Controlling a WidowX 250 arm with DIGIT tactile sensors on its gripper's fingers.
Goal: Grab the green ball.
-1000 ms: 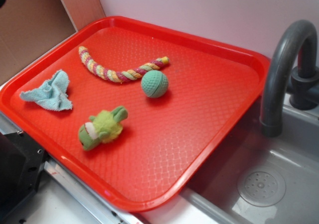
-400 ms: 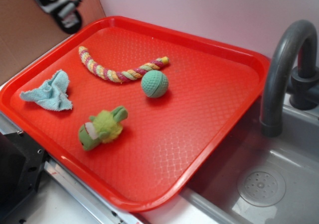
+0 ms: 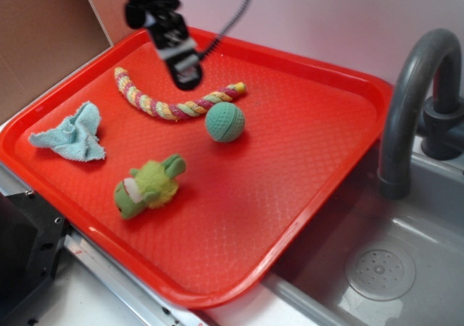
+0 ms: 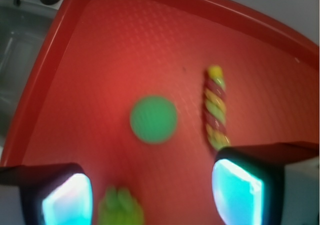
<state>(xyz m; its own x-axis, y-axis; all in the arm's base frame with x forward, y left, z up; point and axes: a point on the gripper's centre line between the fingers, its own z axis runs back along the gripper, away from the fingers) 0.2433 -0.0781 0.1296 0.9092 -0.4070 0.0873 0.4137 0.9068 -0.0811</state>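
The green ball (image 3: 225, 122) is teal-green with a dimpled surface. It lies on the red tray (image 3: 326, 116) next to the end of a rope toy. In the wrist view the ball (image 4: 153, 119) is blurred and sits ahead of the jaws, apart from them. My gripper (image 3: 185, 71) hangs in the air above the rope toy, up and to the left of the ball. In the wrist view the gripper (image 4: 150, 197) is open and empty, with both fingers wide apart.
A striped rope toy (image 3: 170, 101) curves behind the ball. A fuzzy lime-green plush creature (image 3: 148, 185) lies in front, and a light blue cloth (image 3: 72, 134) at the left. A grey sink (image 3: 391, 261) with a tap (image 3: 413, 101) is to the right.
The gripper has come in from the upper left corner and moved right and down over the tray, to a spot above the rope toy. The objects on the tray have not moved.
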